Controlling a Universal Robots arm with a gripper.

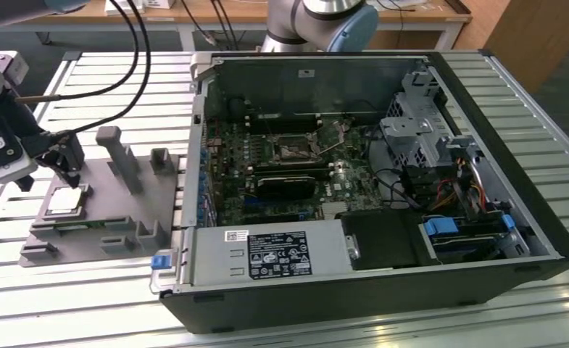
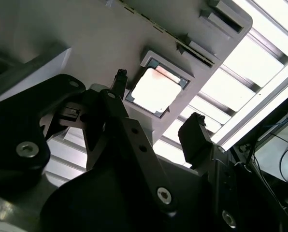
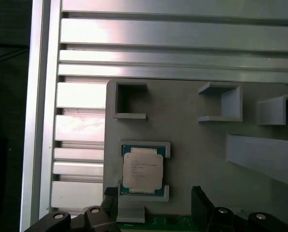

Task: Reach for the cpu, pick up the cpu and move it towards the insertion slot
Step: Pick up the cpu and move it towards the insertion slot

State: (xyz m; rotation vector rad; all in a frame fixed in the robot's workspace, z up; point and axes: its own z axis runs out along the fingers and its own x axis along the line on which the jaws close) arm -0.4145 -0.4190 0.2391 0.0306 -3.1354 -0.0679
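So the fingers (image 1: 69, 165) (image 2: 124, 125) (image 3: 198, 200) are spread open with nothing in them, hanging right over the grey tray (image 1: 101, 217) (image 3: 192, 145) on the slatted desk (image 1: 72, 304). The cpu (image 1: 64, 201) (image 2: 156, 90) (image 3: 142, 169) lies flat in its tray recess just under the tips, and in both wrist views it sits in the gap between them, apparently untouched. The insertion slot (image 1: 292, 150) is well apart from the fingers, off toward the exterior view's right on the board inside the open PC case (image 1: 516, 130).
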